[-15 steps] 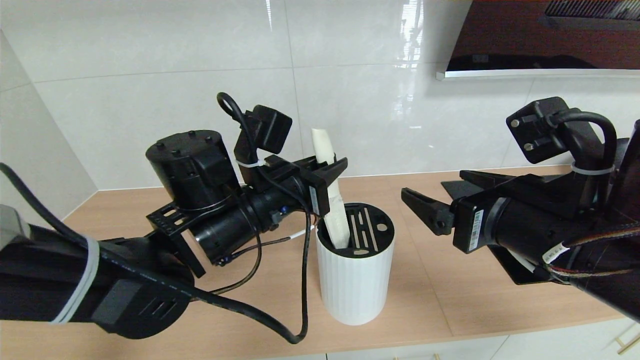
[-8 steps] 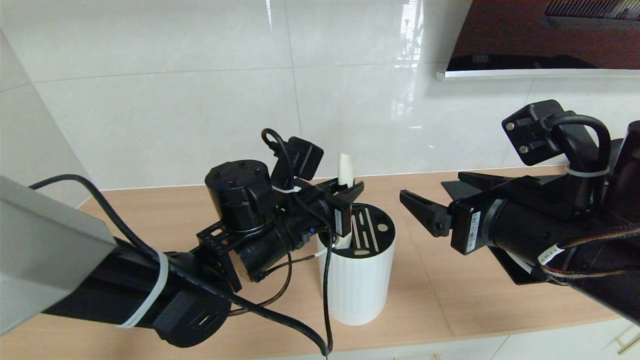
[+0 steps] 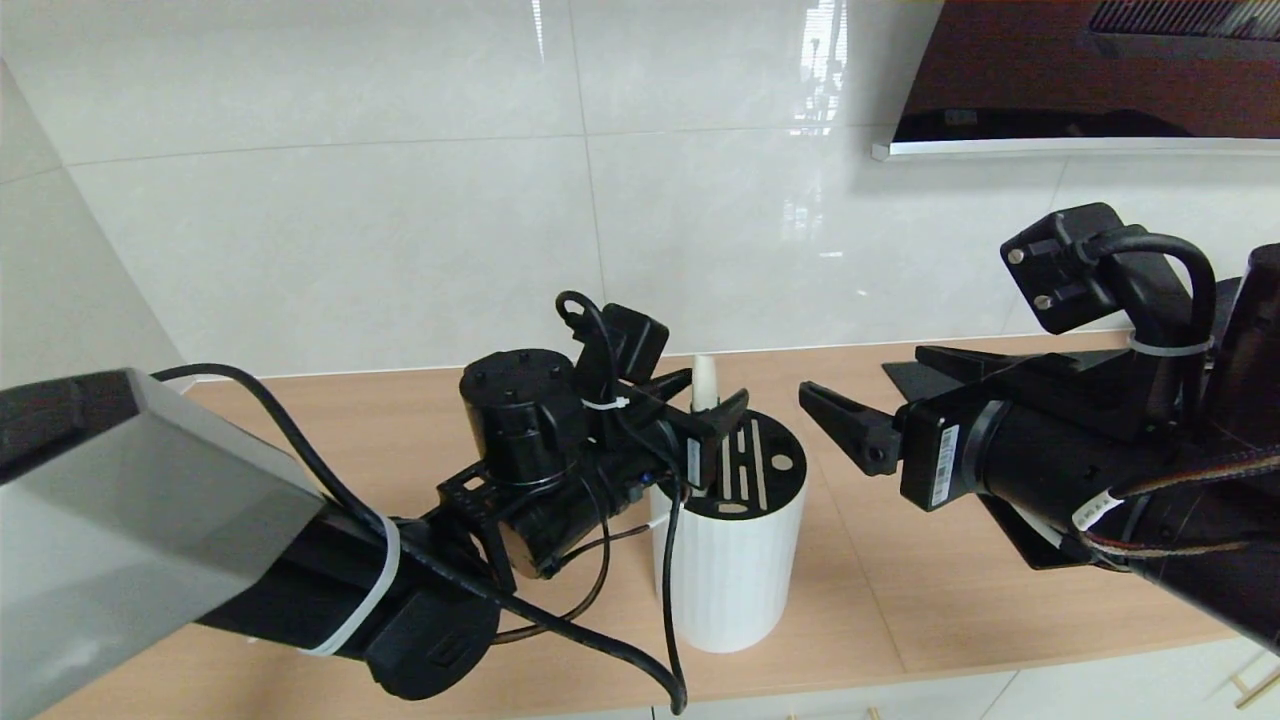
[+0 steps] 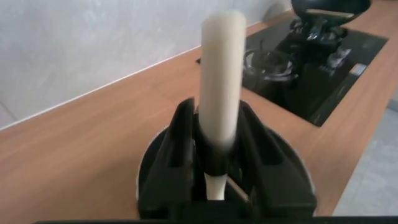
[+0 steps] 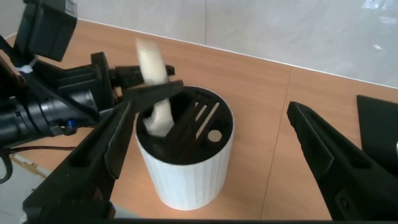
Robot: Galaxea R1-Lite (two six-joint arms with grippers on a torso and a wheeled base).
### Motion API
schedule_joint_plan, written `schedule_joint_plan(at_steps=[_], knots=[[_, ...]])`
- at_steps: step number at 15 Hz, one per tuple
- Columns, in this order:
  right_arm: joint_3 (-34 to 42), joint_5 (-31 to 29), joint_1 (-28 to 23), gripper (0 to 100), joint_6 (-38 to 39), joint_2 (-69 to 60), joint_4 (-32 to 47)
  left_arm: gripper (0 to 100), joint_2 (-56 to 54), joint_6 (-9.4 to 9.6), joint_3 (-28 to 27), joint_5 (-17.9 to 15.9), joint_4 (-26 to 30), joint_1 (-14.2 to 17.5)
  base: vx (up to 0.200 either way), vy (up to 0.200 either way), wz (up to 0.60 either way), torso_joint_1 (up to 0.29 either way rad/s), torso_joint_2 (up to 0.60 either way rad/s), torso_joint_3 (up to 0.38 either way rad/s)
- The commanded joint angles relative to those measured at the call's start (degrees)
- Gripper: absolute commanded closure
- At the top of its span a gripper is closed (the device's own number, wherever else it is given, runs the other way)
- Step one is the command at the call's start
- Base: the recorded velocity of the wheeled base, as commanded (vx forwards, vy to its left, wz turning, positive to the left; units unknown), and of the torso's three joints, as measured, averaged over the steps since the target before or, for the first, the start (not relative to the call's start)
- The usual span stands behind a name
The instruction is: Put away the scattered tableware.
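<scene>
The light wood countertop (image 3: 300,430) meets a white tiled wall (image 3: 400,220) at the back. One white ribbed holder (image 3: 735,580) with a black slotted top stands upright on the countertop, near its front edge. A black cooktop (image 4: 323,93) lies flat on the countertop to the robot's right of the holder, apart from it.
</scene>
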Motion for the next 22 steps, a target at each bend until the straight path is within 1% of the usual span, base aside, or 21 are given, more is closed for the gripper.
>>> schedule_joint_plan(at_steps=[1,2,4,6,8,9,10,11,12,13,14,15,16,17,18,19,21,22], knots=[[0.0,0.0,0.0,0,0.0,0.1,0.0,0,-3.2,-0.15,0.3,0.1,-0.9,0.0,0.0,0.0,0.0,0.0,0.0,0.0],[0.0,0.0,0.0,0,0.0,0.1,0.0,0,-4.8,-0.15,0.8,0.2,-1.5,0.0,0.0,0.0,0.0,0.0,0.0,0.0],[0.0,0.0,0.0,0,0.0,0.0,0.0,0,-11.6,-0.24,5.2,0.7,-1.7,0.0,0.0,0.0,0.0,0.0,0.0,0.0],[0.0,0.0,0.0,0,0.0,0.0,0.0,0,-17.5,-0.32,8.0,0.5,-1.7,-0.4,0.0,0.0,0.0,0.0,0.0,0.0],[0.2,0.0,-0.6,0,0.0,-0.1,0.0,0,-21.4,-0.5,8.3,0.4,-1.8,-0.4,0.0,0.0,0.0,0.0,0.0,0.0],[1.2,0.1,-2.0,0,0.2,-0.9,0.0,0,-24.3,-0.41,8.2,0.5,-1.9,-0.2,0.0,0.0,0.0,0.0,0.0,0.0],[2.1,0.3,-4.0,0,0.3,-2.6,0.0,0,-27.9,-0.41,8.6,0.6,-1.8,0.7,0.0,0.0,0.0,0.0,0.0,0.0],[2.4,0.8,-6.4,0,1.0,-3.8,0.0,0,-31.2,-0.5,10.2,0.7,-1.9,1.7,0.0,0.0,0.0,0.0,0.0,0.0],[4.2,1.6,-9.7,0,2.3,-5.2,-0.1,0,-36.1,-0.5,13.8,0.6,-1.6,4.5,0.0,0.0,0.0,0.0,0.0,0.0],[6.4,1.6,-11.9,0,2.4,-8.3,-0.1,0,-41.2,-0.41,18.9,0.3,-1.4,7.1,0.0,0.0,0.0,0.0,0.0,0.0],[9.2,1.7,-14.3,0,2.4,-11.7,-0.1,0,-46.0,-0.41,23.1,-0.1,-0.1,9.2,0.0,0.0,0.0,0.0,0.0,0.0],[12.4,1.8,-17.3,0,2.3,-15.8,0.0,0,-51.8,-0.41,26.8,-0.2,2.9,11.6,0.0,0.0,0.0,0.0,0.0,0.0],[15.5,3.0,-21.1,0,2.2,-20.1,0.0,0,-58.9,-0.41,29.1,-0.3,8.4,14.3,0.0,0.0,0.0,0.0,0.0,0.0],[17.6,5.3,-24.9,0,2.1,-24.5,0.2,0,-66.2,-0.41,29.5,-0.6,16.2,15.8,0.0,0.0,0.0,0.0,0.0,0.0],[19.3,7.5,-27.7,0,1.7,-29.0,0.6,0,-73.2,-0.5,28.9,-0.6,25.2,16.1,0.0,0.0,0.0,0.0,0.0,0.0],[21.2,8.4,-30.2,0,-0.4,-34.5,1.4,0,-82.0,-0.5,27.0,-0.6,37.8,16.1,0.0,0.0,0.0,0.0,0.0,0.0],[24.3,8.1,-32.8,0,-6.5,-45.2,6.0,0,-95.2,-0.85,22.2,-0.5,60.7,16.5,0.0,0.0,0.0,0.0,0.0,0.0],[24.6,8.0,-33.8,0,-8.4,-51.1,10.3,0,-100.1,-1.64,20.2,-0.6,69.0,18.5,0.0,0.0,0.0,0.0,0.0,0.0]])
